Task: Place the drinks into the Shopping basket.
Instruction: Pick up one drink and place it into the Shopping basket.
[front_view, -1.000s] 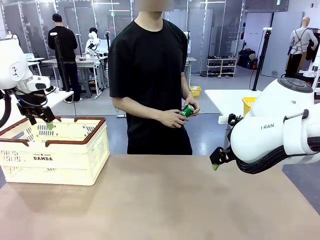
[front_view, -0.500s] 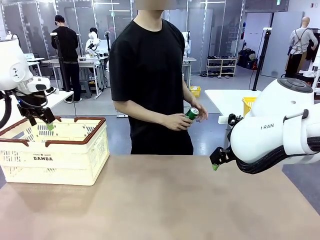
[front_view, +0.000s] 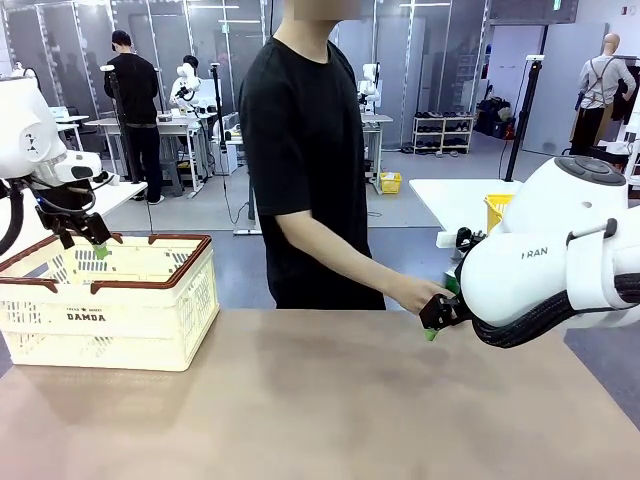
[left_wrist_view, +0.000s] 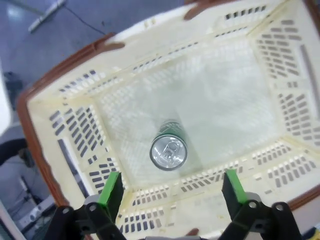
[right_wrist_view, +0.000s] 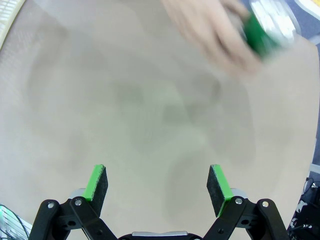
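- One drink (left_wrist_view: 169, 150), a green can with a silver top, stands upright near the middle of the Shopping basket (left_wrist_view: 280, 65) floor. We count that one as done.
- A second can (right_wrist_view: 262, 32), green and blurred, is in the person's hand (right_wrist_view: 215, 30), low over the desk (front_view: 320, 400) and well apart from the basket, at the opposite end. We judge it's being offered there because that end is in the right arm's reach.
- The right hand (right_wrist_view: 157, 175) is wide and empty over bare desk, near that can. It looks staged to take it.
- The left hand (left_wrist_view: 171, 175) is wide and empty, hanging above the basket with its pads either side of the can below, not touching. We read it as parked clear of the right arm's path.
- Next: close only once the person's fingers clear, since there's a pinch risk.
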